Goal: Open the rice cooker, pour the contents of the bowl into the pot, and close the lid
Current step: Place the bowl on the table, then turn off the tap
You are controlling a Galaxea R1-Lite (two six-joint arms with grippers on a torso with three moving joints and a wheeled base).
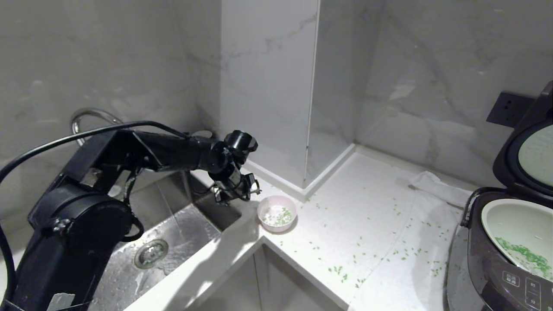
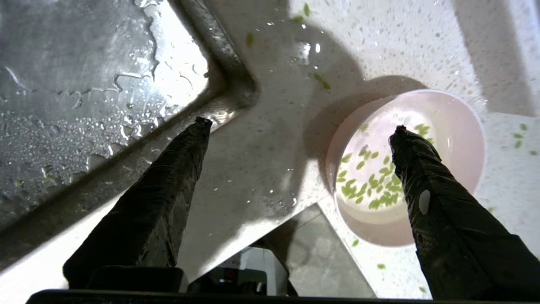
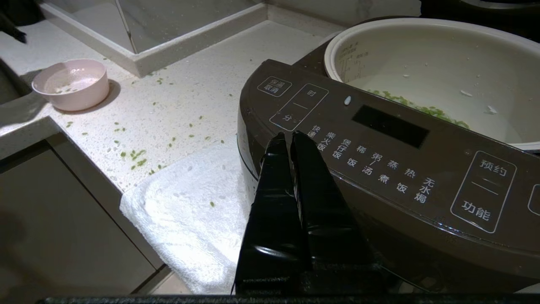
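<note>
Two arms were in play, though only the left one showed in the head view, reaching in from the left over the steel sink (image 1: 173, 242). A curved tap (image 1: 88, 117) rose behind that arm. The left gripper (image 1: 242, 190) hung above the sink's corner and the counter edge, just beside the bowl (image 1: 277, 213); in its wrist view its fingers (image 2: 168, 185) stood wide apart with nothing between them, one over the sink rim and the other over the bowl (image 2: 447, 139) without clearly touching it. The bowl sat upright on the white countertop (image 1: 367, 242) near the sink corner, with some of the contents (image 1: 283, 215) left inside as small green bits. More green bits lay scattered across the countertop toward the right. A white cloth (image 1: 432, 185) lay farther right, by the wall. At the right edge stood the rice cooker (image 1: 488, 268), its lid (image 1: 529, 147) raised on its hinge, and the pot (image 1: 514, 224) seated inside held a band of green pieces (image 1: 525, 255). The right gripper (image 3: 291, 137) was pressed shut and empty, poised just in front of the cooker's button panel (image 3: 379, 152), above a white towel (image 3: 190, 215).
</note>
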